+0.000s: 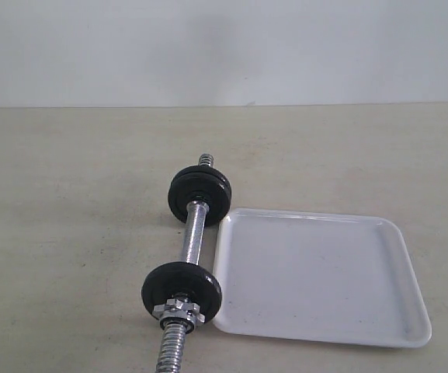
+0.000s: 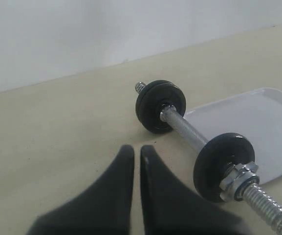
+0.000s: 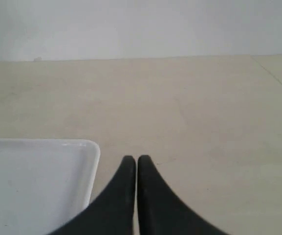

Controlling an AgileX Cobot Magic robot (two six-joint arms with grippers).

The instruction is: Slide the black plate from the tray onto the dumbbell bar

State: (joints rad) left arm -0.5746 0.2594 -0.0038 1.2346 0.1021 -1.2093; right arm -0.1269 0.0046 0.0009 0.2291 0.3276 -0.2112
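Chrome-bright and knurled, the dumbbell bar (image 1: 195, 233) lies on the matte beige desk (image 1: 68, 233), running from the near edge toward the far one. Paired black plates (image 1: 199, 196), round dull cast iron, sit on its far end. A single black plate (image 1: 182, 288) sits on the near end behind a hex nut (image 1: 177, 311). Which one the task means I cannot tell. Just beside the bar, toward the right edge, lies the smooth white tray (image 1: 317, 272) with rounded corners.

From the left wrist, my left pincer (image 2: 137, 147) shows tapered black fingers clenched on nothing, pointing toward the bar.

From the right wrist, my right pincer (image 3: 136, 157) is likewise clenched, beside the tray's corner.
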